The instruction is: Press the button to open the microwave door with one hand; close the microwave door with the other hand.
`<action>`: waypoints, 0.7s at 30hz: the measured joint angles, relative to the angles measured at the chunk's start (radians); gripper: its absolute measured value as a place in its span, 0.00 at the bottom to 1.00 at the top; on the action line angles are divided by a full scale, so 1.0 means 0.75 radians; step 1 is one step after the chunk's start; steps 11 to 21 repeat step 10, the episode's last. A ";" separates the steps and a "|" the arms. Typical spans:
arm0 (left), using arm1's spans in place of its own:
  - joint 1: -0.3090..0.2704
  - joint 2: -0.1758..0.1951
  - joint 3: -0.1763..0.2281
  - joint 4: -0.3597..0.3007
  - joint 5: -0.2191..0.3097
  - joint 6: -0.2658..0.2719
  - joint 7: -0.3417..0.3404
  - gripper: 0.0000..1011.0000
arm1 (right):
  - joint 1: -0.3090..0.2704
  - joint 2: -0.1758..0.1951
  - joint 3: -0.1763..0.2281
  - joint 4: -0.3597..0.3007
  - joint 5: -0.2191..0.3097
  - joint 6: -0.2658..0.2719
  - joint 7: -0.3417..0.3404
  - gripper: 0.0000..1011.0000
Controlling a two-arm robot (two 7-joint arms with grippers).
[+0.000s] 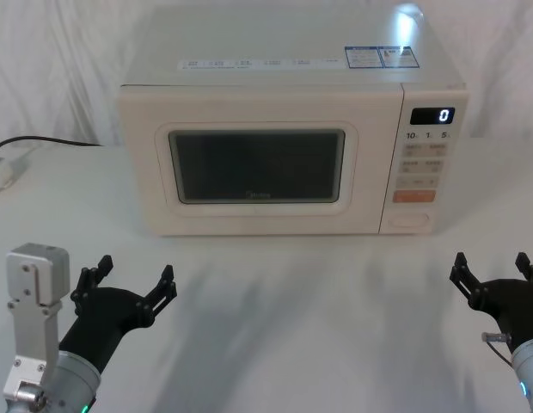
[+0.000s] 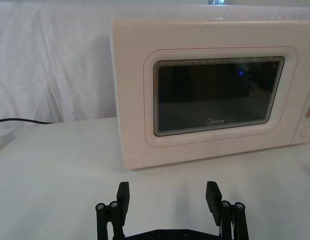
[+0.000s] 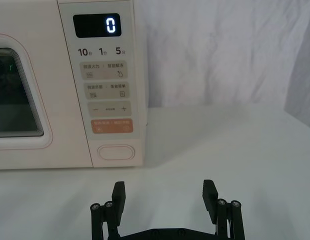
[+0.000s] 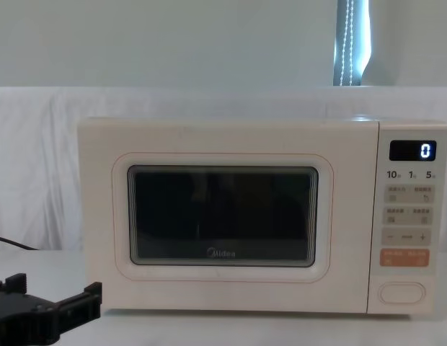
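Both claws spread, microwave door (image 1: 260,168) flush

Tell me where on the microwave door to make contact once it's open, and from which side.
The microwave door is shut and flush, with no handle. Its right edge meets the control panel above the button, so it likely hinges left. Push its free right edge with the left gripper, from the front.

1. One microwave (image 1: 284,129), with one microwave door (image 1: 258,163) (closed).
2. One button (image 1: 410,219), wide and blank.
3. One orange key (image 1: 413,195).
4. Two grippers: left gripper (image 1: 129,288), right gripper (image 1: 494,275).
5. One black cable (image 1: 43,142).
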 joint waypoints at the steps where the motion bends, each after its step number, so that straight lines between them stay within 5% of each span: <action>1: 0.000 0.000 0.000 0.000 0.000 0.000 0.000 0.99 | 0.000 0.000 0.000 0.000 0.000 0.000 0.000 0.99; 21: -0.001 0.000 0.001 0.000 0.000 0.000 -0.001 0.99 | 0.000 0.000 0.000 0.000 0.000 0.000 0.000 0.99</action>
